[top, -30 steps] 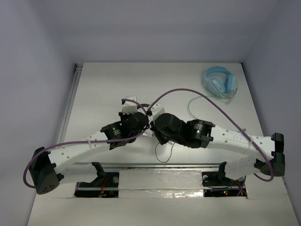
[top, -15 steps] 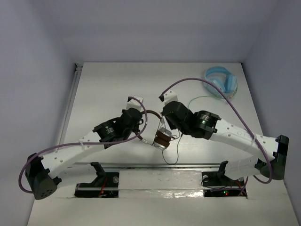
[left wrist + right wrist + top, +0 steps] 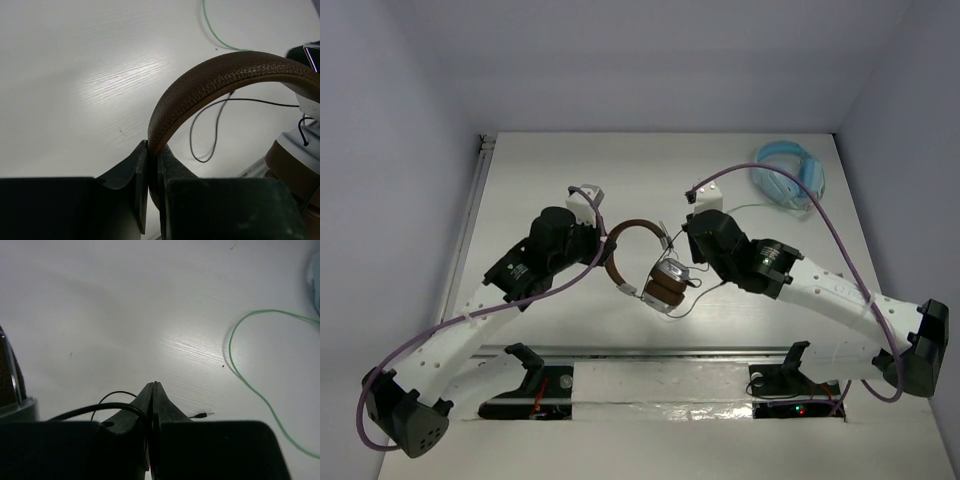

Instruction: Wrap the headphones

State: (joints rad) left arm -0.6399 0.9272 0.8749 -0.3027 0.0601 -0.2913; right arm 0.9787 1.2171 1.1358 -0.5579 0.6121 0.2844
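Observation:
The headphones (image 3: 638, 228) hang above the table's middle, their brown headband (image 3: 225, 75) arching up and the brown-padded silver earcups (image 3: 668, 285) stacked below. My left gripper (image 3: 152, 150) is shut on the headband's left end, seen from above at my left gripper (image 3: 607, 254). The thin black cable (image 3: 100, 407) loops over the table and runs in between the jaws of my right gripper (image 3: 154, 386), which is shut on it. Its jack plug (image 3: 202, 415) lies on the table. From above, my right gripper (image 3: 682, 248) sits just right of the headband.
Light blue headphones (image 3: 788, 172) lie at the back right corner, with a pale green cable (image 3: 745, 210) curling toward the middle, also seen as the green cable (image 3: 250, 375). Purple arm cables arc over both arms. A metal rail (image 3: 660, 352) runs along the near edge.
My right arm has drawn away and back from a tight huddle. The headphones have come into view, held up by the headband, with the cable drawn out to the right.

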